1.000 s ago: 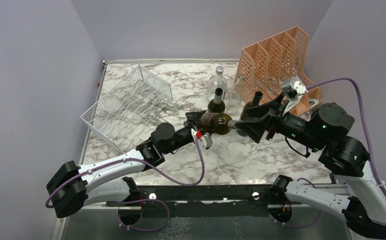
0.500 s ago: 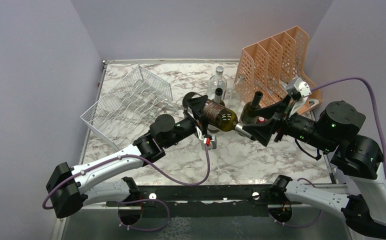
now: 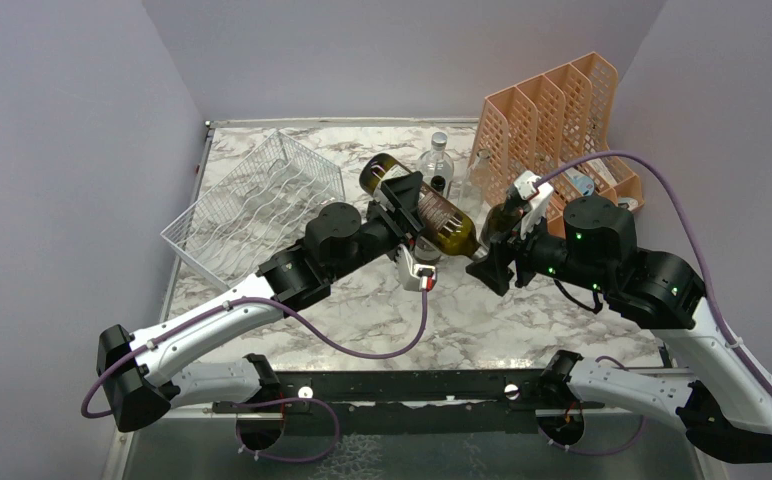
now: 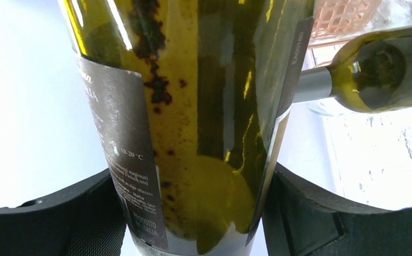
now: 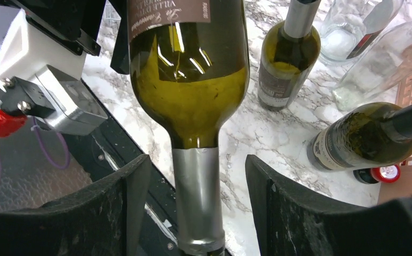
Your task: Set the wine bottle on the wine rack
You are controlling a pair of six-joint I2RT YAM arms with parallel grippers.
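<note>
Right gripper nearest, fingers spread either side of the foil neck of the wine bottle, a gap on both sides (no contact that shows). Further up the glass, the left gripper clamps the labelled body. The bottle hangs tilted above the marble table, base towards the wine rack, near it but apart. Peach file holder back right.

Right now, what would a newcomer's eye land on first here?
A green wine bottle hangs tilted above the middle of the marble table, its body clamped in the left claw, its neck between the open fingers of the right claw. The white wire wine rack sits back left; a peach file holder stands back right.
</note>
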